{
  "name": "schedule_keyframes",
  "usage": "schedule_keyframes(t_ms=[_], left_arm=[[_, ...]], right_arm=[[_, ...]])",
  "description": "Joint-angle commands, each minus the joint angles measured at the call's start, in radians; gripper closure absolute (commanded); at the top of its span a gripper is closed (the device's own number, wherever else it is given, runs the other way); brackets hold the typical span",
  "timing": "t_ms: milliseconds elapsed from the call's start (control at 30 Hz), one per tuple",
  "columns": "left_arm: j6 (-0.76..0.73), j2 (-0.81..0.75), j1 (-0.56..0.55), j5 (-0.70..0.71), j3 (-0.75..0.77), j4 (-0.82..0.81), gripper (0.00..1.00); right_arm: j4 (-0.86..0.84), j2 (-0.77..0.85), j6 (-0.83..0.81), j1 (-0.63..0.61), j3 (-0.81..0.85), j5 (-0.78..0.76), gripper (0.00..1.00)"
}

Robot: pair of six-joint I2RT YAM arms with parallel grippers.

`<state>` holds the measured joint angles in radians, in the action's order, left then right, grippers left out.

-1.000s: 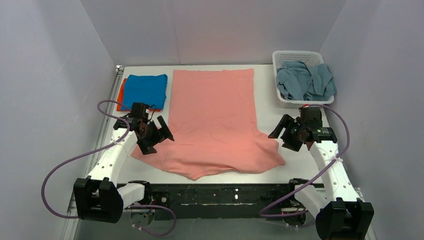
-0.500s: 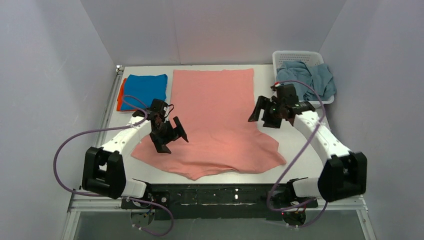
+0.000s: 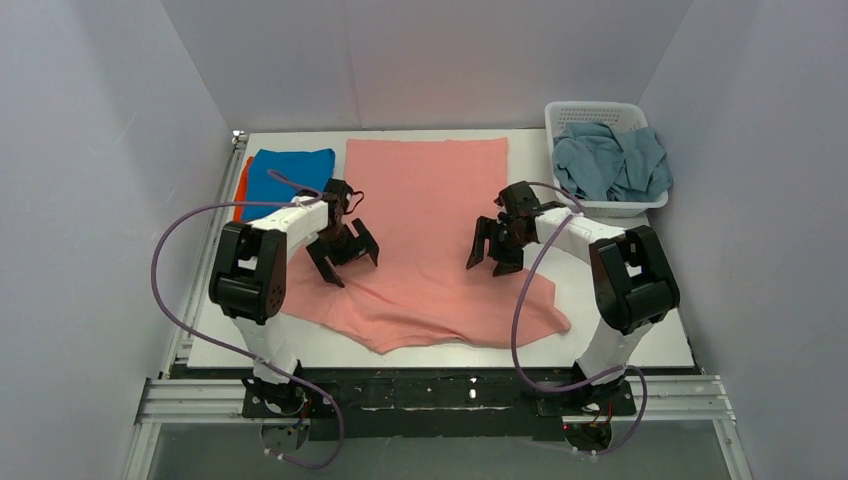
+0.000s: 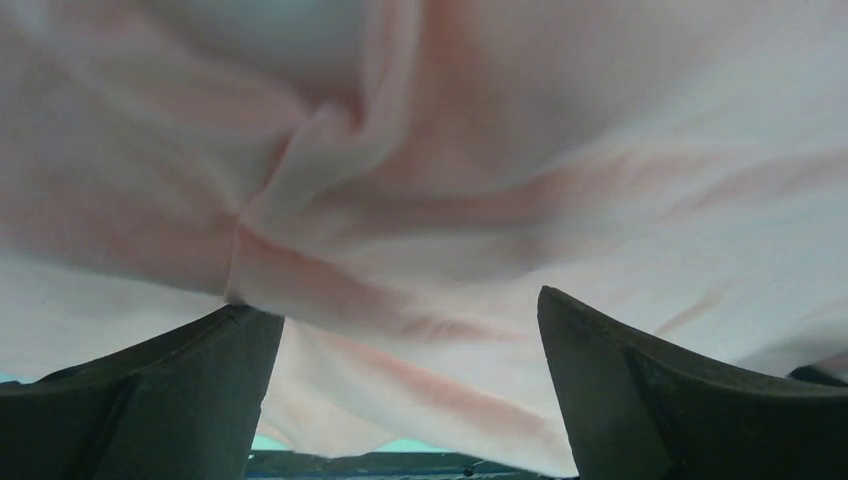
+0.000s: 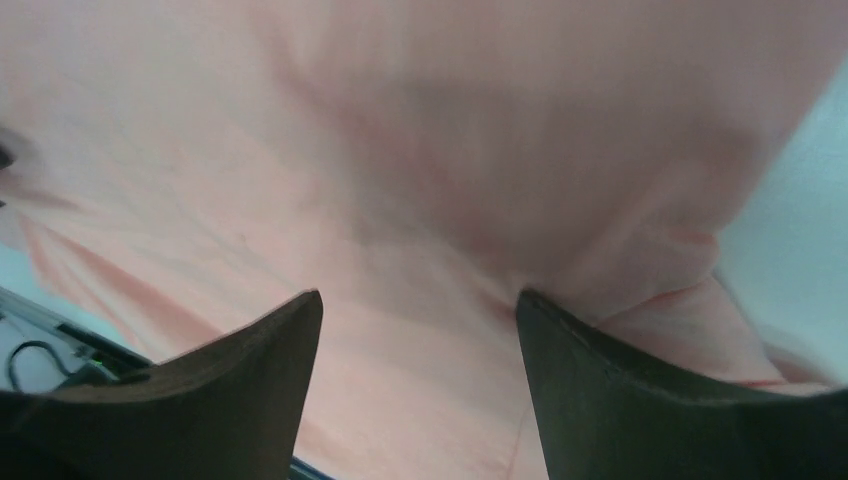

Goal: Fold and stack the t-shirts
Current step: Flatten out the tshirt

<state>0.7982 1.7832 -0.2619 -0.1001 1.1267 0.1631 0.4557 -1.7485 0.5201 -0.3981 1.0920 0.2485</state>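
Observation:
A salmon-pink t-shirt lies spread flat on the white table, its sleeves and collar toward the near edge. My left gripper hangs open over the shirt's left side near the sleeve, pink cloth filling its wrist view between the wide jaws. My right gripper stands open over the shirt's right side, with nothing but pink fabric beyond its spread fingers. A folded bright blue t-shirt lies on an orange one at the back left. A dusty grey-blue t-shirt sits crumpled in the basket.
The white perforated basket stands at the back right corner. White walls enclose the table on three sides. Purple cables loop from both arms near the table's sides.
Both arms have swung inward and forward from the table's sides to hang over the pink shirt's left and right edges. Both grippers have stayed open.

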Motion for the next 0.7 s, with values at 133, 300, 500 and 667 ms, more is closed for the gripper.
schedule_keyframes(t_ms=[133, 300, 500, 667], left_arm=[[0.011, 0.312, 0.007, -0.065, 0.346, 0.147, 0.02], [0.005, 0.509, -0.031, -0.22, 0.676, 0.146, 0.02], [-0.09, 0.594, -0.099, -0.32, 0.873, 0.162, 0.02], [-0.16, 0.445, -0.056, -0.277, 0.765, 0.194, 0.02]], right_arm=[[-0.021, 0.043, 0.03, -0.178, -0.194, 0.093, 0.21], [0.013, 0.023, -0.077, -0.462, -0.119, 0.221, 0.22], [0.031, 0.079, -0.159, -0.623, -0.017, 0.253, 0.23], [0.032, 0.213, -0.119, -0.585, -0.007, 0.125, 0.2]])
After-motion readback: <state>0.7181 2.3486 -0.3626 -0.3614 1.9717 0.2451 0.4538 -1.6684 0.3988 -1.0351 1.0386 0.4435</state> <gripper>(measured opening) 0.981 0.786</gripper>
